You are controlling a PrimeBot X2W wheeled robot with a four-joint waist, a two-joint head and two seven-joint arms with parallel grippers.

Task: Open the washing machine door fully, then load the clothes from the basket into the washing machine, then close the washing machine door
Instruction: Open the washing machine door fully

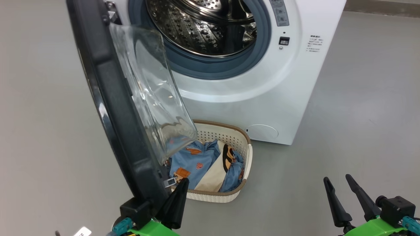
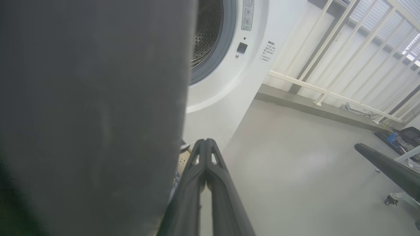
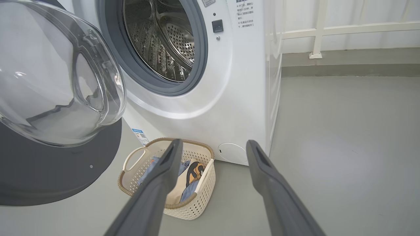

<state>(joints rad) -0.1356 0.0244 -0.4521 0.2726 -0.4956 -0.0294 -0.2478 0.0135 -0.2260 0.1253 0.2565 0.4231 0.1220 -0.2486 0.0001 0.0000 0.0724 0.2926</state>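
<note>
Head view: got the washing machine door [image 1: 111, 108] swung well out, left fingers [image 1: 178, 200] pressed shut by its lower edge, right fingers [image 1: 361, 196] spread, empty. To do: loading clothes [image 1: 197, 160] from basket [image 1: 226, 126] before the washing machine [image 1: 262, 98], closing.

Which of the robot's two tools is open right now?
The right tool: its two dark fingers stand well apart. The left tool has its fingers pressed together, close beside the lower edge of the open door.

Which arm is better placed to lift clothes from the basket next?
Right. The right gripper has open jaws facing the basket; the left gripper is shut beside the washing machine door.
</note>
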